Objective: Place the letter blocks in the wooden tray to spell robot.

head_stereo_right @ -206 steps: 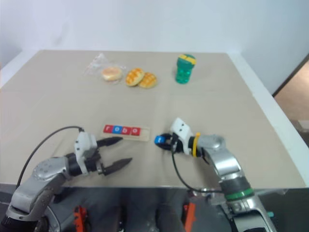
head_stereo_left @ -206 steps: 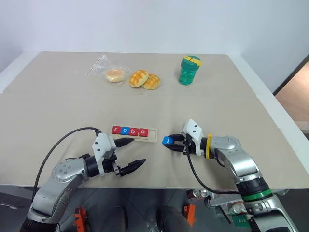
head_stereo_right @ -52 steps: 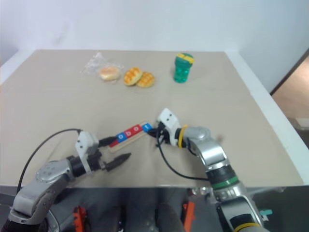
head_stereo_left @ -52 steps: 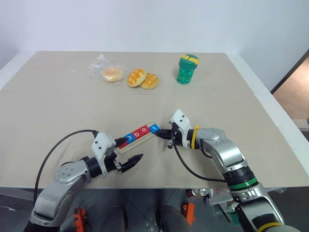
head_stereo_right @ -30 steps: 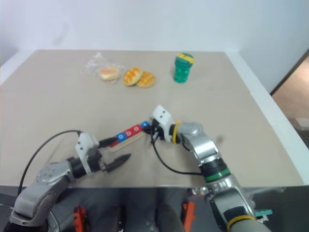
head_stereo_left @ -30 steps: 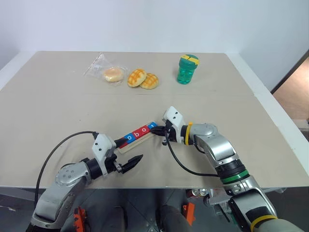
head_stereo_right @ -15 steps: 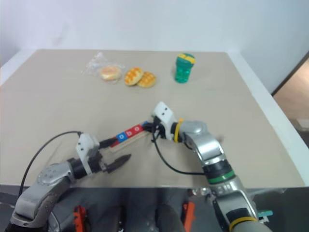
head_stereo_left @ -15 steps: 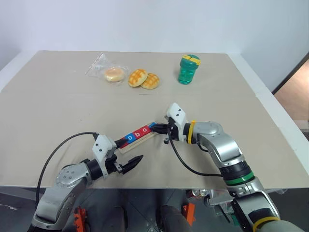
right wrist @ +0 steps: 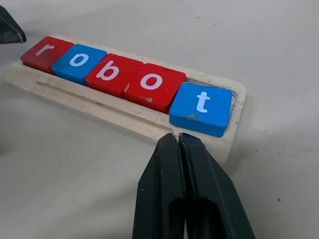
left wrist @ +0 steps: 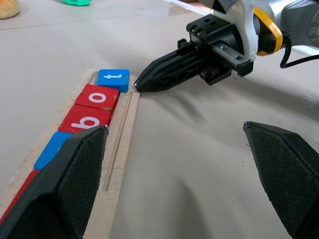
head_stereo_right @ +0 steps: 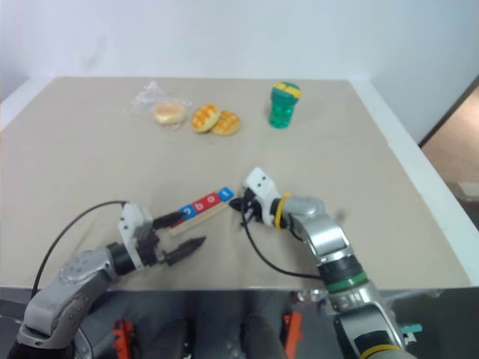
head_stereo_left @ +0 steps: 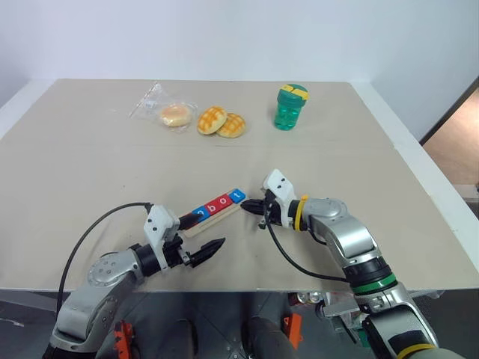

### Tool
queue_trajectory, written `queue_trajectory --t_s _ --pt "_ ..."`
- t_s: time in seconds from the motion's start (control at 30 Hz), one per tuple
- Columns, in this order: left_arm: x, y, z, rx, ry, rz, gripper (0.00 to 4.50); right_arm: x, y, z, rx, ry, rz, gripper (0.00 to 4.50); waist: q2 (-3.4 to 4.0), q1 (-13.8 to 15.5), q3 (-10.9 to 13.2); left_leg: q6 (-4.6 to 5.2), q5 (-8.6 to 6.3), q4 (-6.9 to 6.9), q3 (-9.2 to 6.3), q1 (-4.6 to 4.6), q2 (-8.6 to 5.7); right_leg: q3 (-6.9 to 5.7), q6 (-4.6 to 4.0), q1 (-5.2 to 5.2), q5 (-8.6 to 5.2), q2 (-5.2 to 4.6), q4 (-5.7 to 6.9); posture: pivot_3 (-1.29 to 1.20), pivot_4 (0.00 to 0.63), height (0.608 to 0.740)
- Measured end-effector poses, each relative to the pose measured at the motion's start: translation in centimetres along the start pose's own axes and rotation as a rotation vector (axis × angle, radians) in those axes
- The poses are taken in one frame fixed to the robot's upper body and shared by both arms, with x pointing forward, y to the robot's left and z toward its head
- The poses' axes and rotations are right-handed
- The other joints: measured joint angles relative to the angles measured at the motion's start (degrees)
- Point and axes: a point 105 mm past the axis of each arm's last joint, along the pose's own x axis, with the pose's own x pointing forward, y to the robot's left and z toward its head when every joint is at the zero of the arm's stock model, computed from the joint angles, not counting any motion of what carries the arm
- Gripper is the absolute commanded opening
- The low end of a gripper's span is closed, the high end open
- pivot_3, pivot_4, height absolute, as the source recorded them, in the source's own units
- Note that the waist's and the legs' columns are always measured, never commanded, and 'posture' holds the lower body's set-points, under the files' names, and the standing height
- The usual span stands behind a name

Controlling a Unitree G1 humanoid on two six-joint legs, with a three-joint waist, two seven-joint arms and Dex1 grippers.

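The wooden tray (right wrist: 104,115) was laid at a slant on the tan table (head_stereo_left: 90,164), near the front edge. Four letter blocks (right wrist: 124,77) were seen inside its slot, side by side and touching, but the blue t sat out of line, partly up on the slot's near rim. The word robot was spelled: a red r (right wrist: 47,51), a blue o (right wrist: 79,61), a red b (right wrist: 112,72), a red o (right wrist: 153,85) and a blue t (right wrist: 202,107). The blue t was set at the end of the tray nearest the right gripper (right wrist: 178,144).

The right gripper's two black fingers were pressed flat together, and nothing was held between them. Their tips were seen right at the tray's long edge, just beside the blue t.

The left gripper (left wrist: 174,144) was spread wide, and nothing was held in it. One finger (left wrist: 75,174) was seen over the tray's other end, and the other finger (left wrist: 284,169) was over bare table.

Far back on the table, a green bottle (head_stereo_left: 292,108), two yellow buns (head_stereo_left: 223,122) and a bun in a clear bag (head_stereo_left: 174,113) were seen, well apart from the tray.
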Motion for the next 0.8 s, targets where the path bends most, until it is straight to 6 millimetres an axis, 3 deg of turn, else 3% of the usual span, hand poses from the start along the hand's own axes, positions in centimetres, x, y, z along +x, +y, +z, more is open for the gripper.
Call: queue_trajectory --t_s 0.8 --pt "-0.2 0.2 -0.4 0.010 0.020 0.032 4.50 1.1 -0.2 0.3 -0.036 -0.015 0.009 0.05 0.00 0.02 0.00 0.00 0.00 0.00 0.00 0.01 0.00 0.00 0.00 0.01 0.01 0.00 0.00 0.00 0.150 0.740"
